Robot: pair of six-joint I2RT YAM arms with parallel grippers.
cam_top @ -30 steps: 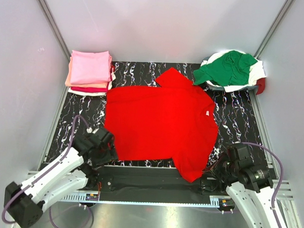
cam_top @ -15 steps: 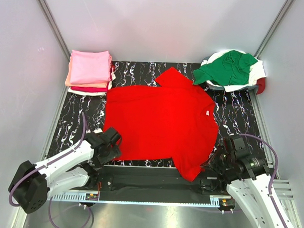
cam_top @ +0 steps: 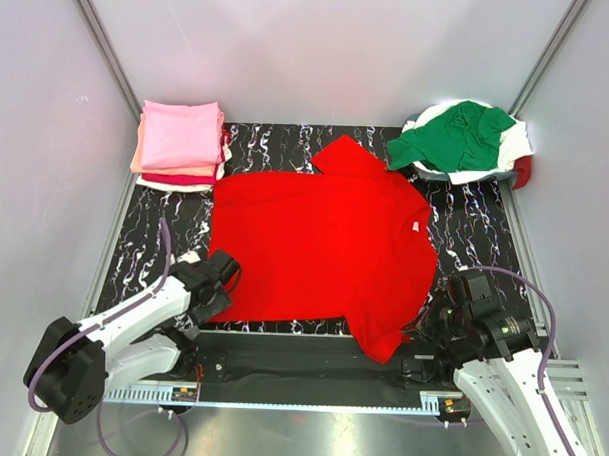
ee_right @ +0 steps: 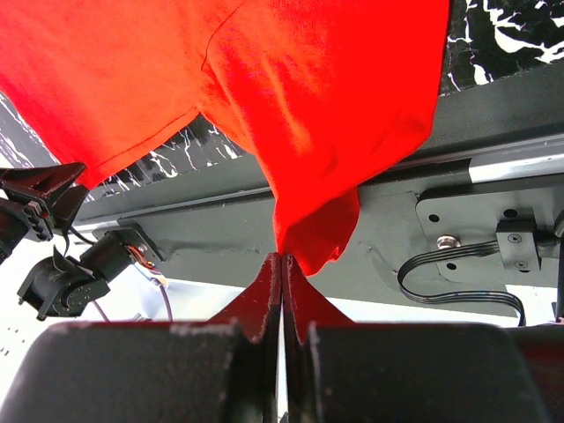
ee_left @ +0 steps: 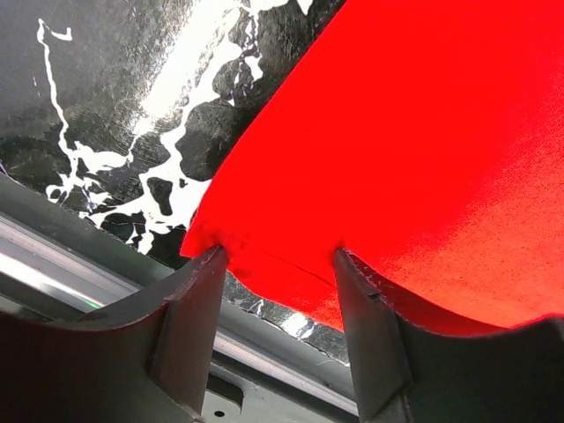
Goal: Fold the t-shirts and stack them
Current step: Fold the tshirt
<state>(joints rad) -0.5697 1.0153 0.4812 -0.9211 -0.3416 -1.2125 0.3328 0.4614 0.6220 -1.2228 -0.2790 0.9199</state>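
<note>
At the counter's (cam_top: 165, 223) back left corner sits a stack of folded shirts (cam_top: 176, 169), with a pink shirt (cam_top: 180, 134) on top. Nearer, the left fingers (ee_left: 189, 326) are spread and straddle the near left corner of the red shirt (cam_top: 324, 244), which lies flat across the middle of the counter. One sleeve (ee_right: 308, 220) hangs over the near edge. The right fingers (ee_right: 256, 304) are pressed together with their tips at that sleeve's lowest fold; whether cloth is caught between them cannot be told. At the back right, a green shirt (cam_top: 458, 136) is heaped on a basket (cam_top: 466, 177).
</note>
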